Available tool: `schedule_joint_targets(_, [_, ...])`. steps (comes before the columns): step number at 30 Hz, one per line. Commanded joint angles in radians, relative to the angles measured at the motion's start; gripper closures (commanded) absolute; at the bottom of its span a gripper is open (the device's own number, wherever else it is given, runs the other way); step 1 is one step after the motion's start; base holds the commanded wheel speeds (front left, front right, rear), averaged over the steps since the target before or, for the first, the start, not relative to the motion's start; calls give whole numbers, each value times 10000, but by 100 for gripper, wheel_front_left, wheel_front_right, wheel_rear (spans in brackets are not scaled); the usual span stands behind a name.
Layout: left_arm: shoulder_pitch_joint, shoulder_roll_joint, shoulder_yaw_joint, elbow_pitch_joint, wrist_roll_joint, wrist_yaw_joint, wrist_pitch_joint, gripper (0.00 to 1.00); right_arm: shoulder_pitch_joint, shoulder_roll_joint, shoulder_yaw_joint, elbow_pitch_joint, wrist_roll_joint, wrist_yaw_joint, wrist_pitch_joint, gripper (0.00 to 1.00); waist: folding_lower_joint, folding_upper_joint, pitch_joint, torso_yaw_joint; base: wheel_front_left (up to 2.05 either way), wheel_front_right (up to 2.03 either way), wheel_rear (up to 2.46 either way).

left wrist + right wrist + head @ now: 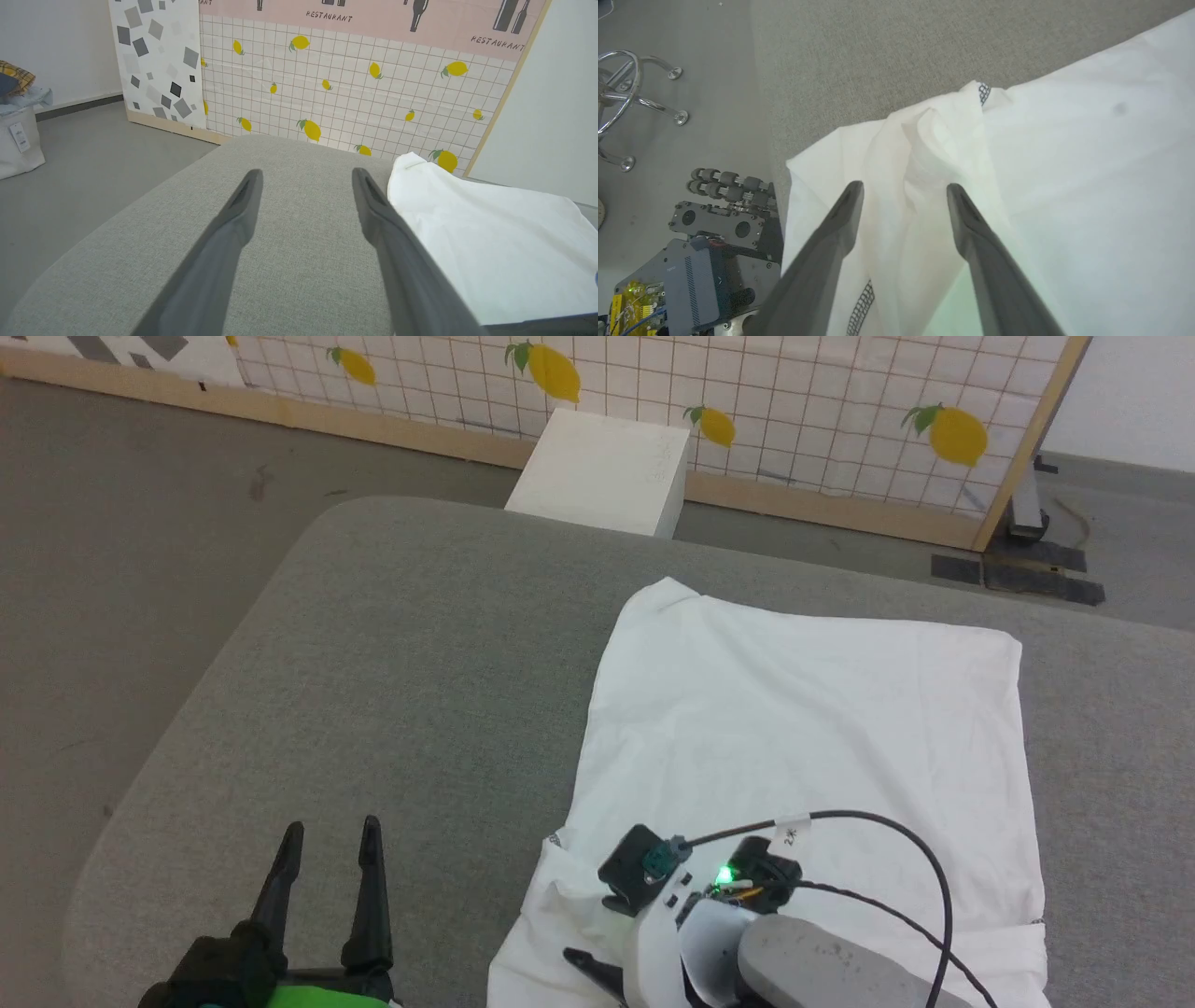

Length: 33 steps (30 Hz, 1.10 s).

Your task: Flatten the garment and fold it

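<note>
The grey table (392, 663) carries the white garment (803, 709) on its right part, spread roughly flat. The right hand (903, 186) hangs over the garment's rumpled near-left corner, fingers apart. The left hand (333, 824), fingers apart, hovers above bare table beside it.

The left claw (333, 824) is being held low at the left, its two dark fingers being spread wide and pointed forward. The right claw (906, 185) is being held with fingers parted, its pale forearm (822, 966) being angled inward and downward.
</note>
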Motion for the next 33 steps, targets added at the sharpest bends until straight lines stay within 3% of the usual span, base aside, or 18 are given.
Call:
schedule_joint_targets(1, [24,14,19,8,-48,-47,-82,0,-235,26,-32,-139,292,-15,-100,0,0,0,-164,-178,0,0,0])
schedule_joint_targets(5, [125,49,78,-83,-88,-16,-83,0,-513,-256,-409,-782,816,-15,-352,0,0,0,-294,-441,0,0,0])
schedule_joint_targets(11, [254,119,143,-304,-145,36,-70,0,-584,-1452,-2057,-1826,802,-15,-903,0,0,0,-287,-947,0,0,0])
schedule_joint_targets(16, [247,144,97,-517,-144,73,-42,0,214,-2312,-4643,-2653,-293,-15,-1686,0,0,0,-122,-1400,0,0,0])
schedule_joint_targets(20, [155,147,11,-612,-109,90,-37,0,1472,-2577,-7015,-3677,-1660,-15,-2088,0,0,0,43,-1709,0,0,0])
schedule_joint_targets(24, [75,123,-88,-628,-77,104,-44,0,3180,-2002,-9837,-5123,-3232,-15,-2339,0,0,0,188,-1957,0,0,0])
schedule_joint_targets(28, [57,65,-222,-579,-50,96,-58,0,4983,-538,-12172,-6763,-4596,-15,-2579,0,0,0,294,-2102,0,0,0])
schedule_joint_targets(30, [77,51,-289,-527,5,83,-65,0,5763,87,-12770,-7386,-5004,-15,-2733,0,0,0,330,-2162,0,0,0])
schedule_joint_targets(33, [119,39,-364,-428,136,99,-74,0,6649,455,-13093,-7775,-5342,-15,-2915,0,0,0,369,-2238,0,0,0])
